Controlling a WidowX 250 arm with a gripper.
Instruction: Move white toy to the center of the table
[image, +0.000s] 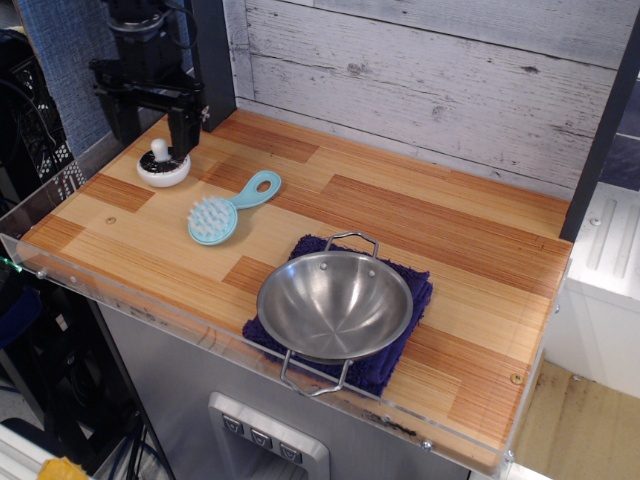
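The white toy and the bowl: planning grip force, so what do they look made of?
White toy: probably matte plastic, judging by its dull, even white body and dark ribbed top. Bowl: metal, likely polished steel, given its mirror-like sheen and wire handles.

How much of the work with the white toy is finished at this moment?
Nothing looks done yet: the small round white toy with an upright knob sits at the far left corner of the striped wooden table. In hand: the black gripper hangs just above it, fingers spread on both sides, not closed. Left: grasp, lift, and carry it to the centre, past the light-blue brush.
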